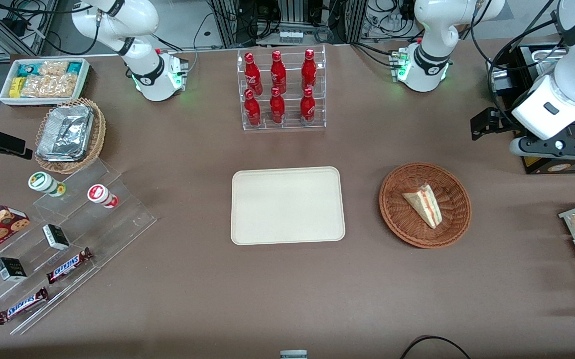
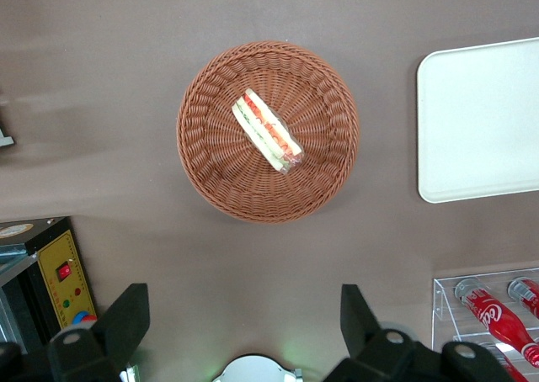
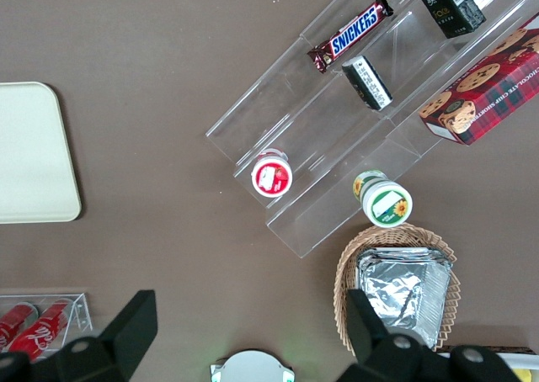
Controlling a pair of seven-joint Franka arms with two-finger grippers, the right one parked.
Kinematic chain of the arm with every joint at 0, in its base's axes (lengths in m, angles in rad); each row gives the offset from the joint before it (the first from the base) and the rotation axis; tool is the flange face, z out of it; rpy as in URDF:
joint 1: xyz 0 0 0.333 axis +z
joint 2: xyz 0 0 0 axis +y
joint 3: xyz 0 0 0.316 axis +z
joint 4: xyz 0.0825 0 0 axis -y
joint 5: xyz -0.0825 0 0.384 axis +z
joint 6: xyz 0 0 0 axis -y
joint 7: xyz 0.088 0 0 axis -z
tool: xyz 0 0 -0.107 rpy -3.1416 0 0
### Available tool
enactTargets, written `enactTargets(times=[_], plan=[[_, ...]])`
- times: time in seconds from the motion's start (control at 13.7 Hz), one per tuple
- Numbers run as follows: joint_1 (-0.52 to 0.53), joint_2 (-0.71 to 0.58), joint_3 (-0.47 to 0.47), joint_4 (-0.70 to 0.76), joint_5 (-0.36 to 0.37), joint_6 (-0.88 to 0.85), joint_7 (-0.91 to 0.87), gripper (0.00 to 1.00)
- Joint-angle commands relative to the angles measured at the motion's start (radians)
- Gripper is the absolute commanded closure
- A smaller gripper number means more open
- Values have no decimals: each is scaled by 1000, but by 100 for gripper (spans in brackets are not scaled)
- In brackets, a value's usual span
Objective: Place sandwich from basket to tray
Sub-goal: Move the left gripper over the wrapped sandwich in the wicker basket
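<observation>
Brown desk (image 1: pixel 287 294) lies bare between tray (image 1: pixel 287 205) and basket (image 1: pixel 425 204), giving you open room. Your sandwich (image 1: pixel 423 205), pale with red-green edge, rests in the basket at centre-right. Gripper (image 2: pixel 244 336) hovers above, jaws apart.

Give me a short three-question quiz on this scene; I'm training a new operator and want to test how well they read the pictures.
1. True or false: the sandwich already lies on the tray.
2. Multiple choice: the left arm's pincer is A) shut on the sandwich, B) open, up above the table, clear of the basket, C) resting on the tray.
3. Fill in: the clear rack farther from the front camera than the tray holds ___ red bottles.

Key: 1 false, it lies in the basket. 2 B. 3 six.
</observation>
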Motion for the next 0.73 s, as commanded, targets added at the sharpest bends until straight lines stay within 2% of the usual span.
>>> enactTargets(times=[0.0,0.29,0.66], plan=[[20,10,-8,15,-15,4,-4,0],[18,54,-7,-11,-3,22,-6,0],[18,45,-7,-214,-2,215,-10,0]])
